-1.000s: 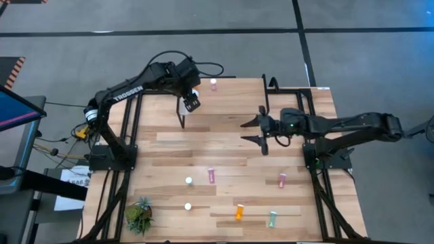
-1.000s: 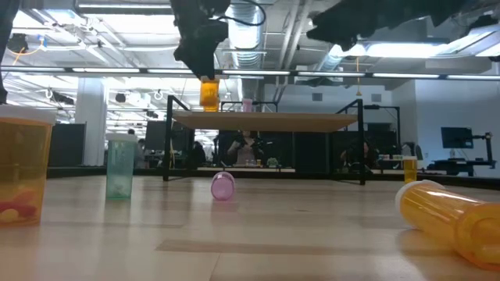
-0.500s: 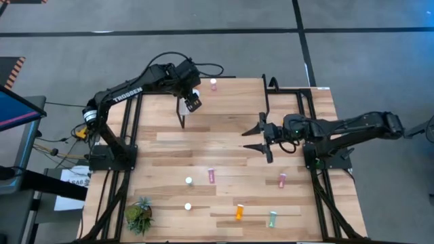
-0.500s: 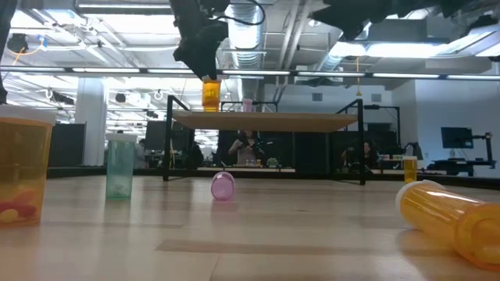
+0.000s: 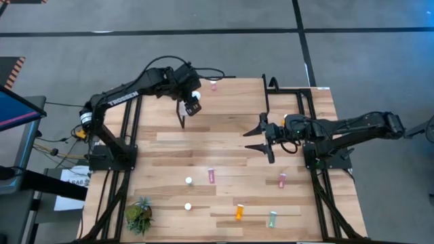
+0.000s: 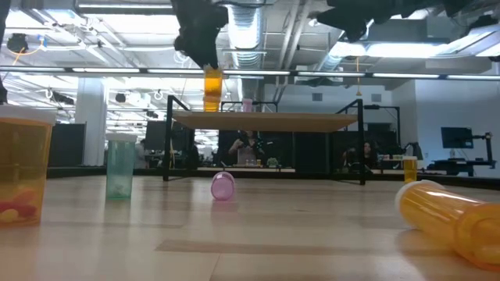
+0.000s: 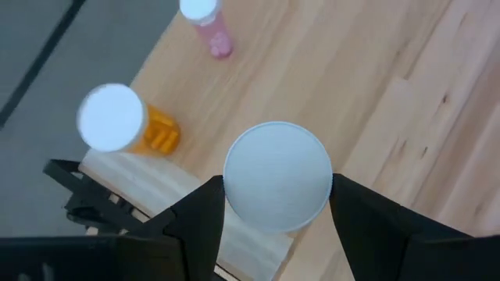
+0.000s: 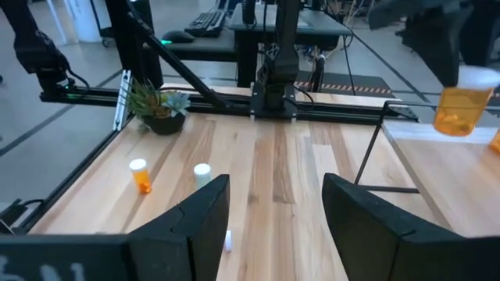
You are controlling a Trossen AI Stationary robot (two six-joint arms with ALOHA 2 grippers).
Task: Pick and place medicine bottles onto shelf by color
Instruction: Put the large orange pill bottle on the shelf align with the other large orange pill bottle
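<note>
The bench [image 5: 230, 146] is made of light wood planks and stands on a grey floor [image 5: 380, 54] crossed by dark lines. Beyond it lies a large open hall: the exposed ceiling carries silver ducts [image 6: 244, 23] and long strip lights [image 6: 117, 9], with a white column [image 6: 90, 117] at one side. Desks with a dark monitor [image 6: 455, 138] stand in the distance, and seated people show faintly there. A blue screen [image 5: 17, 108] sits on a stand beside the bench.
</note>
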